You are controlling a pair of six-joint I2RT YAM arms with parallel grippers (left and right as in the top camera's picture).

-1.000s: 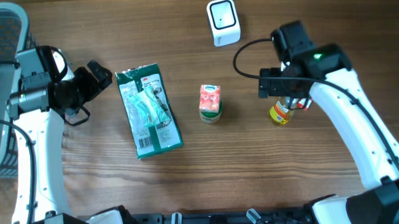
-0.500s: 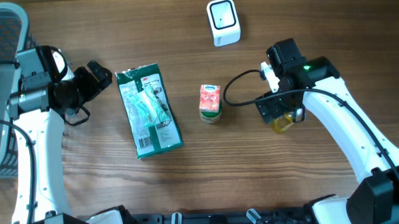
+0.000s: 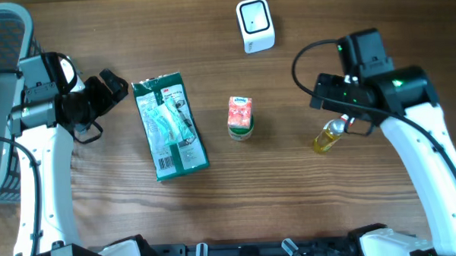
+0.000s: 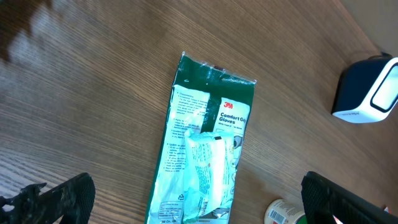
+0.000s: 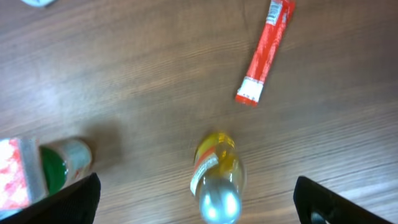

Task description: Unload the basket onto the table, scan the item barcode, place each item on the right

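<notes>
Yellow bottle (image 3: 327,137): a small one with a silver cap and a red-and-white label, on the right half of the table, just under the right wrist.
Bottle axis: from overhead it runs diagonally, cap end up and to the right toward the arm, base down and to the left. In the right wrist view the cap faces the camera. I cannot tell whether it is lying down or only leaning.
Table (image 3: 291,202): brown wood with the grain running left to right. It fills most of every view, and a lighter surface shows beyond its far edge in the left wrist view.
Basket (image 3: 0,29): grey mesh at the far left edge, beside the left arm.
Barcode scanner (image 3: 255,24): white, at the top centre, well apart from the bottle.
Right gripper (image 5: 196,183): fingers spread wide on either side of the bottle, touching nothing.
Left gripper (image 4: 198,186): fingers spread wide, with nothing between them, just left of the glove packet.
Glove packet (image 3: 169,128): green, flat, left of centre.
Can (image 3: 240,118): green top with a red-and-white box on it, between the packet and the bottle.
Red sachet (image 5: 264,53): flat on the wood beyond the bottle, apart from it.
</notes>
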